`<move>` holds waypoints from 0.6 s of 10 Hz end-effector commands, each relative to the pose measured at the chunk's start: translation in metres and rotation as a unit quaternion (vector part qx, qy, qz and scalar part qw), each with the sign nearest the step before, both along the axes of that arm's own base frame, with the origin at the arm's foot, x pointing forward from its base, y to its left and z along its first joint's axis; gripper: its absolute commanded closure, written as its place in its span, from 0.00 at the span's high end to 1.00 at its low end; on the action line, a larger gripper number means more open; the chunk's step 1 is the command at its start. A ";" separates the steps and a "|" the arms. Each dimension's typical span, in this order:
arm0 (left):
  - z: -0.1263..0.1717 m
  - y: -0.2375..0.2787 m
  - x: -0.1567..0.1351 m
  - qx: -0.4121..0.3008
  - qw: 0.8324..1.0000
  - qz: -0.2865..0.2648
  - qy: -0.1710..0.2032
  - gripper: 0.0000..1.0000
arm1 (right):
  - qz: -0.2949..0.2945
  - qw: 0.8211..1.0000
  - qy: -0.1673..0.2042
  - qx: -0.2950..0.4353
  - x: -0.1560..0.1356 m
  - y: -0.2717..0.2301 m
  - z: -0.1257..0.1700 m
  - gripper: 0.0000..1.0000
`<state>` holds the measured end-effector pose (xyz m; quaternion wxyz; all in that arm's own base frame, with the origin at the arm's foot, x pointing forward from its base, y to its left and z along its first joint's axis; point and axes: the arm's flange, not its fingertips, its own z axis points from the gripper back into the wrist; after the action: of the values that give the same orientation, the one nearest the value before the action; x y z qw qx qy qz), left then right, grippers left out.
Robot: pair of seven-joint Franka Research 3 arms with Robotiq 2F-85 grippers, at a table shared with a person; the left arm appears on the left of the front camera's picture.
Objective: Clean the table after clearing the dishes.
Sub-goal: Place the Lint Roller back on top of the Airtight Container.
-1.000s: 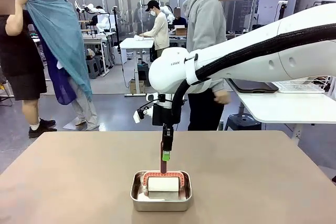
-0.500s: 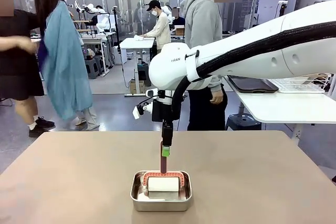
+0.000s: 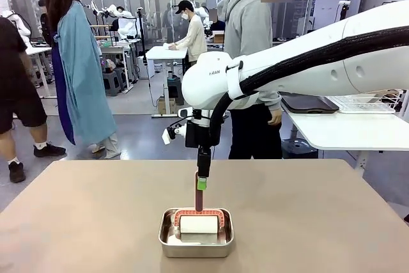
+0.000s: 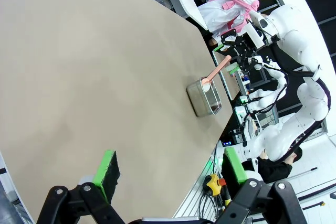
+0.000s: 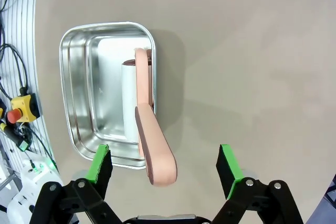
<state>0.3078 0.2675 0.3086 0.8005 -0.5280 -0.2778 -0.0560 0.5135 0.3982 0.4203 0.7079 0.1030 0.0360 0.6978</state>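
Right tool hangs spread wide and empty over the pink handle of the white lint roller standing in the small steel tin on the plain taupe-brown table; the dishes look cleared, and it now stays still above that handle.

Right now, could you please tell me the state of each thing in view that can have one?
Steel tin: upright on the table, open-topped, holding the lint roller.
Lint roller: lying in the tin, pink handle sticking up out of it, ungripped.
Right gripper: open, above the handle, one pad on each side.
Left gripper: open, holding nothing, over the table.
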 end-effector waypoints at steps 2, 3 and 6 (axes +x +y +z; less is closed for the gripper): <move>0.005 -0.001 -0.004 0.008 1.000 0.001 0.010 1.00 | 0.002 1.000 0.001 -0.001 -0.002 0.001 0.001 1.00; 0.005 -0.001 -0.004 0.008 1.000 0.001 0.010 1.00 | 0.002 1.000 0.001 -0.001 -0.002 0.001 0.001 1.00; 0.005 -0.001 -0.004 0.008 1.000 0.001 0.010 1.00 | 0.002 1.000 0.001 -0.001 -0.002 0.001 0.001 1.00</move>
<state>0.3078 0.2675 0.3086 0.8005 -0.5280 -0.2778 -0.0560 0.5135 0.3987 0.4199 0.7077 0.1035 0.0362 0.6980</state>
